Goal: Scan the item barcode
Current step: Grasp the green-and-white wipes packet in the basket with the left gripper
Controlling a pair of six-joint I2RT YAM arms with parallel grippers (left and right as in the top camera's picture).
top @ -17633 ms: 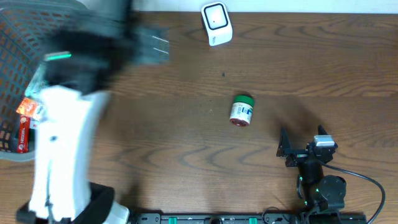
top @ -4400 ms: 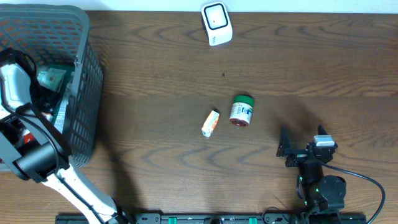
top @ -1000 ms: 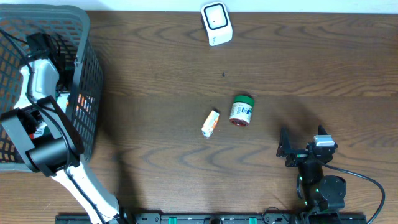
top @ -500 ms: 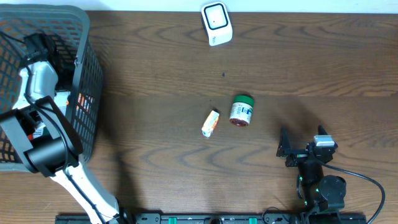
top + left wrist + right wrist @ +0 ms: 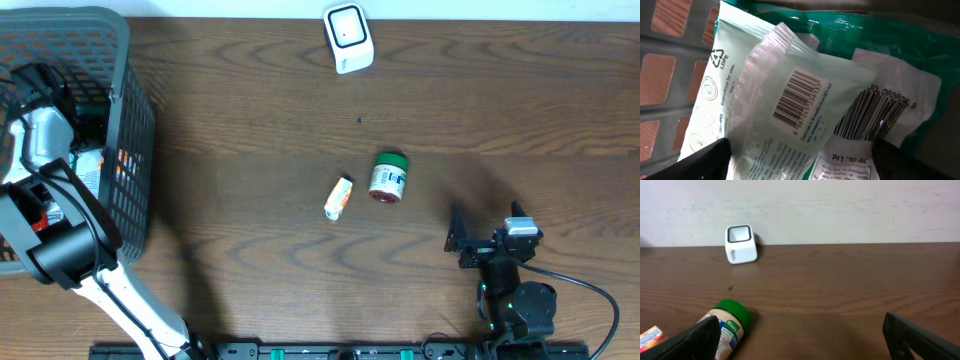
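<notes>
- Packet of pale-green plastic film [image 5: 765,115] lay in grey mesh basket [image 5: 135,150]: judged limp, slippery; sealed edge [image 5: 771,50] suited pinching.
- Left gripper [image 5: 802,162] stood spread above it; right gripper [image 5: 805,340] spread, outside basket.

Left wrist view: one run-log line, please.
left gripper: open, inside grey mesh basket over barcoded pale-green plastic packet | right gripper: open, empty | green-lidded jar, orange-white carton: on wooden table | white scanner: untouched

Mock shop checkout: basket [image 5: 137,140], barcode scanner [image 5: 348,38] and jar [image 5: 389,177] on a table [image 5: 500,100].

One basket [image 5: 135,150]; one scanner [image 5: 348,37]; one jar [image 5: 389,177]; one small carton [image 5: 339,197].
</notes>
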